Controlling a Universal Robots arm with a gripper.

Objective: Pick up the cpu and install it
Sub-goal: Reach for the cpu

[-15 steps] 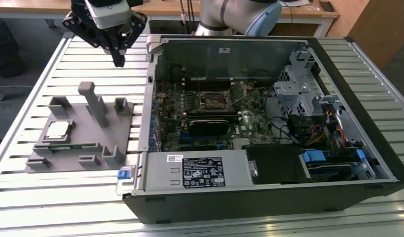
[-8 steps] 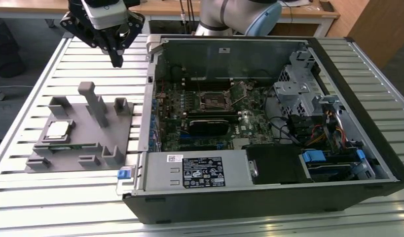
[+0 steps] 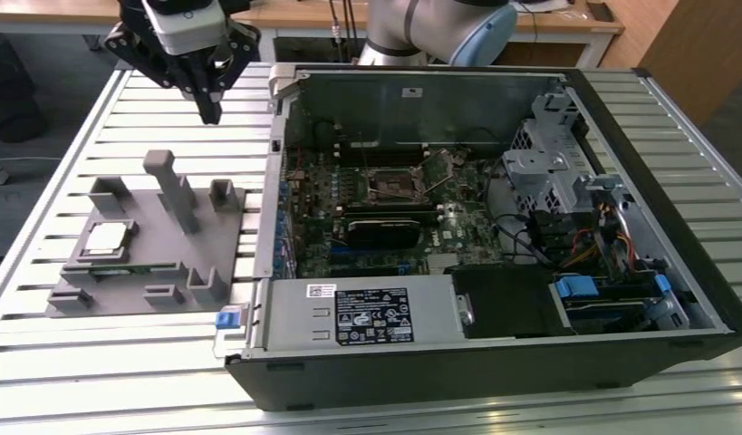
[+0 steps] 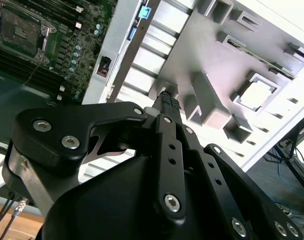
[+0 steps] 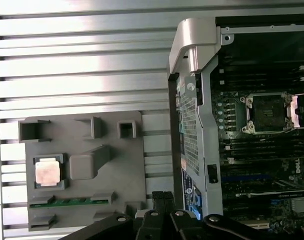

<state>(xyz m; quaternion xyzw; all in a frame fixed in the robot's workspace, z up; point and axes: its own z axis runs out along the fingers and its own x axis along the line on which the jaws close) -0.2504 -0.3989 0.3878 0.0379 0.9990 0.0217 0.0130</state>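
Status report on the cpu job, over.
Claw shut, empty, hovering over the table beside the grey holder. Cpu seated in the holder, untouched. Motherboard socket bare. Holder's tall post between claw and cpu.

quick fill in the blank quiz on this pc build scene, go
1. The cpu sits in a grey holder to the exterior view's ___ of the computer case.
2. The gripper, above the table, holds ___.
3. The socket in the case is ___.
4. The memory stick beside the cpu is ___ in colour.

Missing words: left; nothing; empty; green.
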